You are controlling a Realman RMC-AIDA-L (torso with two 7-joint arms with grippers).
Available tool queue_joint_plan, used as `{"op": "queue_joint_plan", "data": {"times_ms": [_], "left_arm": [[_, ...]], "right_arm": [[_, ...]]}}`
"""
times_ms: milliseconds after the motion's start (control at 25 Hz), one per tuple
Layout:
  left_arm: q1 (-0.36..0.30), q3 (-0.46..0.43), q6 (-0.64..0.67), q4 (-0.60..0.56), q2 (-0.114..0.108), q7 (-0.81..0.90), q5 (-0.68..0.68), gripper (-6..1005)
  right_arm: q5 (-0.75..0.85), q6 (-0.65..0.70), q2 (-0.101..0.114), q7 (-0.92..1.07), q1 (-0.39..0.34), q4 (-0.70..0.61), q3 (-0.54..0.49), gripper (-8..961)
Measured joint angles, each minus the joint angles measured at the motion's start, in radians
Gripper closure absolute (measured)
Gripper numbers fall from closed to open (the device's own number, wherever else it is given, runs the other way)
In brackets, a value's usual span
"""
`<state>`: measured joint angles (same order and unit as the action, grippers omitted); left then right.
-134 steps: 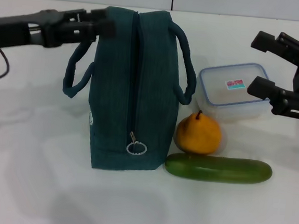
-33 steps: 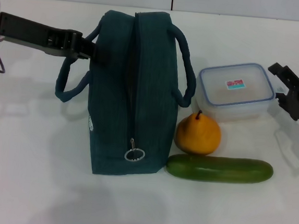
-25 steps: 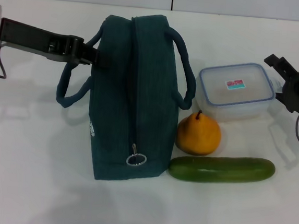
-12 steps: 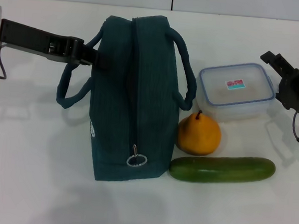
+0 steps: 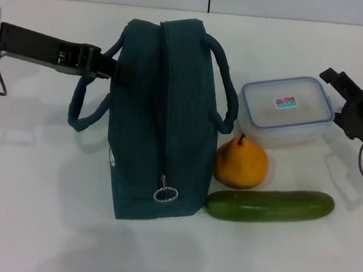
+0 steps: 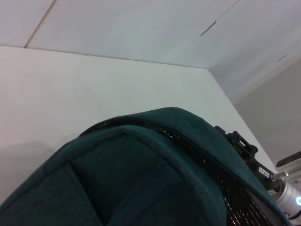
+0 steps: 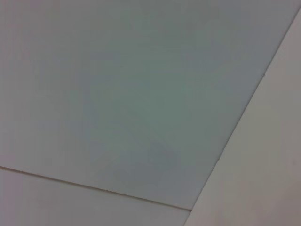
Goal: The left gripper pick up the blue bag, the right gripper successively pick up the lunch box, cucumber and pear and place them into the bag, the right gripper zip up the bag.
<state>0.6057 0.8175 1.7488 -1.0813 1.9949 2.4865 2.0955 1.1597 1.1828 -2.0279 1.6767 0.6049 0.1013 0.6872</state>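
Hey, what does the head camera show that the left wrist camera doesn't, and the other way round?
Only the head view shows the lunch box, pear, cucumber, the zipper's ring pull, and the left gripper at the bag's handle. Only the left wrist view shows the bag's top edge up close. Both show the blue bag and the right gripper beyond it.

A lab-like test bench: bare white tabletop [image 5: 35, 212]; plain pale wall panels [image 5: 295, 4] behind.
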Motion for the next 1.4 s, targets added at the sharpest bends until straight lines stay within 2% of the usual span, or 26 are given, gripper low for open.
{"op": "queue_joint_plan", "data": {"times_ms": [280, 600, 1040, 1400], "left_arm": [[0.005, 0.000, -0.001, 0.000, -0.001, 0.000, 0.000, 946], [0.008, 0.005, -0.002, -0.001, 0.001, 0.000, 0.000, 946], [0.003, 0.001, -0.002, -0.001, 0.002, -0.016, 0.000, 946], [0.000, 0.000, -0.002, 0.000, 0.004, -0.024, 0.000, 946]], "right_arm": [[0.000, 0.006, 0.000, 0.000, -0.016, -0.004, -0.009, 178], [0.000, -0.005, 0.000, 0.000, -0.022, -0.008, -0.008, 387], [0.015, -0.023, 0.001, -0.001, -0.022, -0.032, 0.002, 808], [0.053, -0.010, 0.001, 0.043, -0.031, -0.060, -0.004, 850]]}}
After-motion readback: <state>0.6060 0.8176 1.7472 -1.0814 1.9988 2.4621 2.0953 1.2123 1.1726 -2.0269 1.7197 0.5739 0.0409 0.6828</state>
